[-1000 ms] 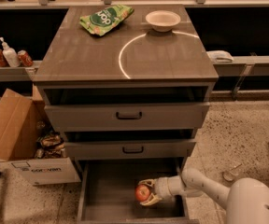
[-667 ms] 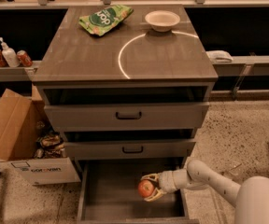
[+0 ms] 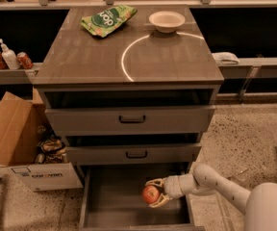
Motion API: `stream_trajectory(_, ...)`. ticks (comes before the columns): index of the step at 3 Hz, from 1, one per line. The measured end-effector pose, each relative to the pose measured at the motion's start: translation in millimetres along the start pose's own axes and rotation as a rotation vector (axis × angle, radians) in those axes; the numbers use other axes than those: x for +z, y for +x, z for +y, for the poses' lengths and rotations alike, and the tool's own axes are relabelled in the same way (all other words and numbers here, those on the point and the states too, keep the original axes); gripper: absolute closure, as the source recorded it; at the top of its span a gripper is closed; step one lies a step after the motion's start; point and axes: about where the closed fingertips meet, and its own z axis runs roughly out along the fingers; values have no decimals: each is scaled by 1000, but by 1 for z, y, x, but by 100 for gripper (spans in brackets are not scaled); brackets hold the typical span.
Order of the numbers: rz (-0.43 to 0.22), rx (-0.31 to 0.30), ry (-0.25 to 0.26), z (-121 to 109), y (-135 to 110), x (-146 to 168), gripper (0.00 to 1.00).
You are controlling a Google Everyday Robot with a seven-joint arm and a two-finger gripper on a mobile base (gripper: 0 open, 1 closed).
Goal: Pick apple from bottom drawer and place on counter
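1. Red apple (image 3: 150, 194) with a yellowish patch is pinched between the two pale fingers of my hand (image 3: 153, 194), one finger above it and one below. It is inside the open bottom drawer (image 3: 114, 201), toward the right wall. I cannot tell whether it touches the grey floor.
2. My grip looks shallow, because the fingers curve round the fruit's edges rather than its middle. That smooth round skin could slip free during the lift, and the apple would drop back into the drawer or onto the floor outside.
3. Above and just behind the apple is the front of the middle drawer (image 3: 136, 154). Going straight up could knock the fruit or my wrist against its lower edge, so I judge I should draw outward first.
4. Higher up, the top drawer (image 3: 131, 119) also stands partly open. That gives a second overhang to clear on the way to the worktop (image 3: 90, 57).
5. At the worktop's far edge lie a white bowl (image 3: 166, 20) and a green snack bag (image 3: 108, 18). Setting down nearer the front keeps me away from both. If I release the apple with any sideways push, it could roll off the glossy surface.
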Motion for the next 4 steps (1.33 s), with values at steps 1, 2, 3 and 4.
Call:
stream_trajectory(1, 4, -60, -4, 2, -25, -15, 100)
stream_trajectory(2, -2, -148, -13, 12, -67, -32, 100)
stream_trajectory(3, 3, -211, -17, 17, -101, -45, 100)
stream_trajectory(4, 14, -295, -13, 11, -142, -64, 100)
